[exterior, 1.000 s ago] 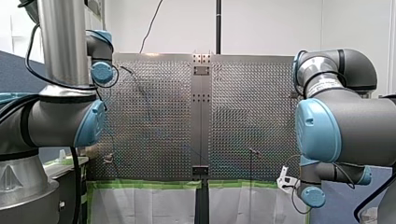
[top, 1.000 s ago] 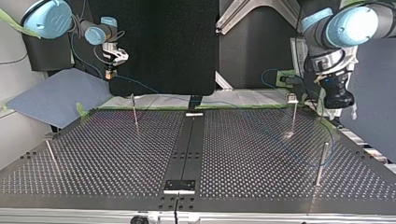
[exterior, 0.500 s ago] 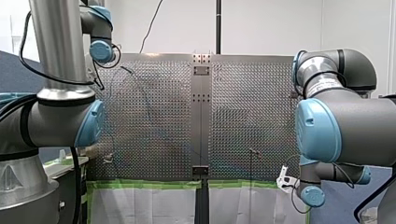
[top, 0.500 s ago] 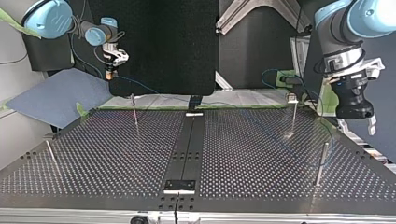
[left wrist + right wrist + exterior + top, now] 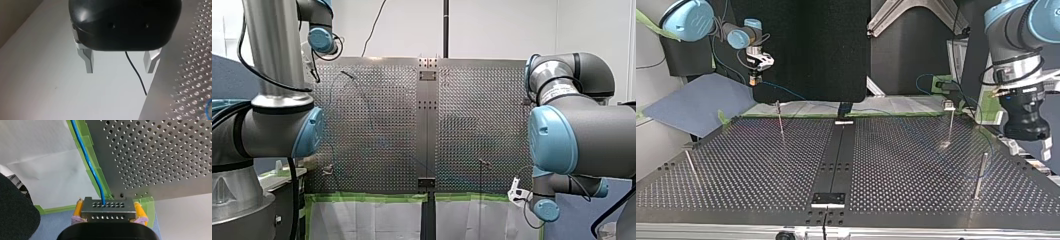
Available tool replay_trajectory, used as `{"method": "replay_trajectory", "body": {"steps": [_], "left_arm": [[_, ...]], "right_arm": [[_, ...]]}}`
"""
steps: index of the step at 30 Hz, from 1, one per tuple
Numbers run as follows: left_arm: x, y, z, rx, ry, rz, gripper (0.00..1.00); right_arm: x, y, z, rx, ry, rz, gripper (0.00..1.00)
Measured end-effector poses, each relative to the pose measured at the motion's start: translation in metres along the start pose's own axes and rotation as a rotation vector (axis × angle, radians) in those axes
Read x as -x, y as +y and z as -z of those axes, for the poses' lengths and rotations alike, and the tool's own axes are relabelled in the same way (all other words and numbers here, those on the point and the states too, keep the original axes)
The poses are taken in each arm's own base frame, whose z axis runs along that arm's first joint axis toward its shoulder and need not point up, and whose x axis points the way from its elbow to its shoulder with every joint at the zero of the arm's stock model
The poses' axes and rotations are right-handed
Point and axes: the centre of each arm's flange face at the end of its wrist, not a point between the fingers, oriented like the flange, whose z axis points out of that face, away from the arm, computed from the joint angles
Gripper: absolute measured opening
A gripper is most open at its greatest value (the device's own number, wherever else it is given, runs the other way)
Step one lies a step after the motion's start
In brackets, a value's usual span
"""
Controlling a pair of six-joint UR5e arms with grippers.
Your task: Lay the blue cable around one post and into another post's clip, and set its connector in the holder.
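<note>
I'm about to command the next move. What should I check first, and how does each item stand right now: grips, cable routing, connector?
1. Right gripper holds the connector: ok, yellow pads clamp the metal block on both sides.
2. Blue cable leaves the connector cleanly: ok, no kink shows at the exit.
3. Left gripper is free to help: ok, fingers open, nothing between them.
4. Cable laid around the post at the top view's right: cannot tell, the line there is too faint.
5. Cable in the clip post: cannot tell.
6. Connector set down: not ok, it is held in the air near a corner of the table.
</note>
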Motion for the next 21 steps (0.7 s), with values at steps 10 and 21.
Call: {"method": "replay_trajectory", "body": {"steps": [10, 21], "left_arm": [[0.009, -0.011, 0.000, 0.024, 0.042, -0.092, 1.00], [-0.020, -0.006, 0.005, 0.080, 0.165, -0.194, 1.00]], "right_arm": [[0.001, -0.003, -0.001, -0.006, -0.002, 0.001, 0.00], [0.001, -0.006, -0.001, -0.011, -0.004, 0.002, 0.00]]}}
